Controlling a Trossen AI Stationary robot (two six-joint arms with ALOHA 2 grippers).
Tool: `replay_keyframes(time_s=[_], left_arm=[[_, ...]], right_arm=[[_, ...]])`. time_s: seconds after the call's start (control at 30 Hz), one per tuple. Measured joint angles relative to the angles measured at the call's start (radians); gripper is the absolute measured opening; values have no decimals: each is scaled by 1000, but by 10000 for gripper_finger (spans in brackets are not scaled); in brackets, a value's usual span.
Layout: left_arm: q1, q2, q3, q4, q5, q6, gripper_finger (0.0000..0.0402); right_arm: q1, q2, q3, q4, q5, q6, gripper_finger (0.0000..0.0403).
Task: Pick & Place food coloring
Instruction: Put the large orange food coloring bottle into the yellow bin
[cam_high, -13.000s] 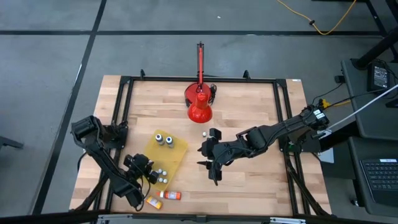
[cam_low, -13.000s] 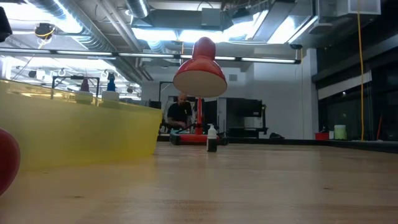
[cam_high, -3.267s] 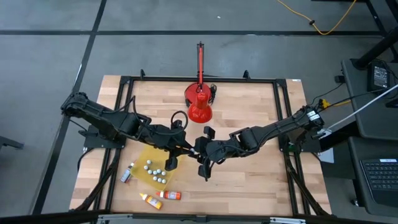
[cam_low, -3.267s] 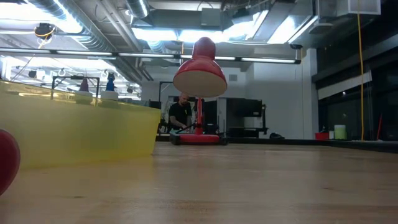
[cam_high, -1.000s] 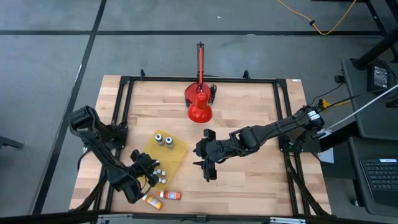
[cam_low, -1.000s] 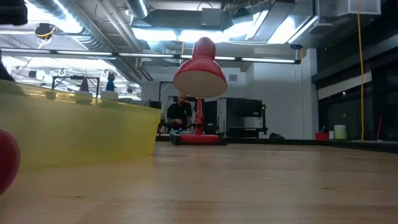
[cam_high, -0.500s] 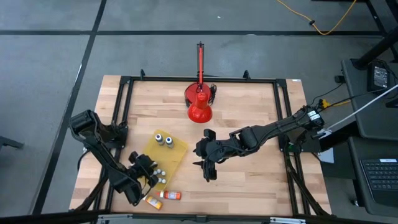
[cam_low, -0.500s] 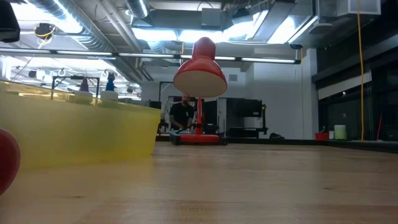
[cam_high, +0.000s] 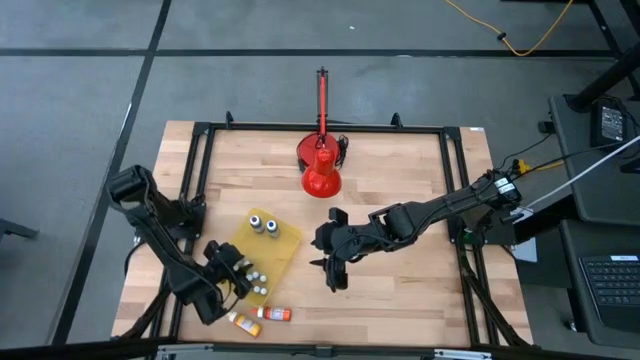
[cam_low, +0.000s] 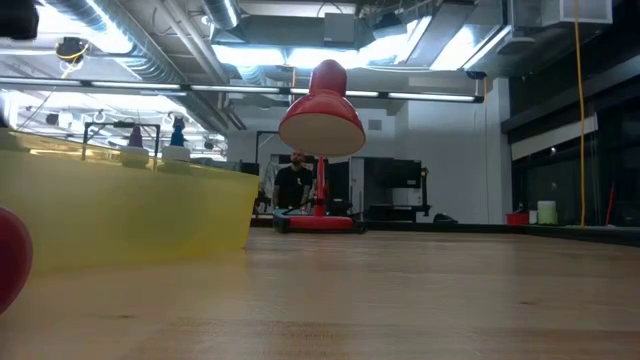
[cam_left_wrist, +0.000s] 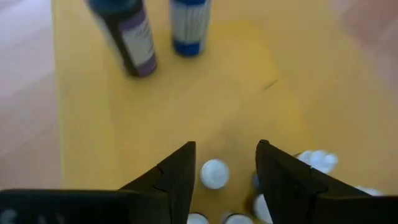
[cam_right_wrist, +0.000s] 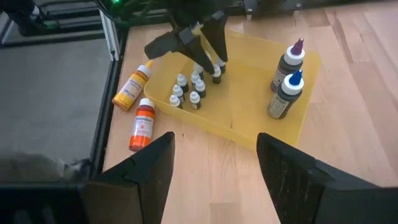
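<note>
The food coloring is a cluster of small bottles with pale caps (cam_right_wrist: 189, 87) standing in the near left part of a yellow tray (cam_high: 280, 250). My left gripper (cam_high: 228, 268) hangs over that cluster, open and pointing down. In the left wrist view its fingers stand on either side of one white cap (cam_left_wrist: 214, 173) without touching it. Two taller dark bottles (cam_right_wrist: 285, 78) stand at the tray's far end. An orange bottle (cam_right_wrist: 132, 87) and a red-orange one (cam_right_wrist: 143, 124) lie on the table near the tray. My right gripper (cam_high: 335, 265) waits open to the tray's right.
A red cone-shaped lamp (cam_high: 321, 175) with an upright red rod stands at the table's far middle. The tray's yellow wall (cam_low: 130, 215) fills the left of the low view. A person (cam_low: 293, 185) shows far behind. Bare wood lies right of the right gripper.
</note>
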Motion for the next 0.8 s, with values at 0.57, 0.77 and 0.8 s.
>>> replay_keyframes(time_s=[0.57, 0.77, 0.8], left_arm=[[0, -371, 0, 2, -62, 181, 171], [0, -449, 0, 11, -73, 237, 165], [-2, -458, 0, 16, -70, 256, 164]], right_arm=[[28, 67, -2, 21, -232, 72, 228], [107, 136, -2, 61, -139, 104, 228], [114, 142, -2, 65, -117, 137, 228]])
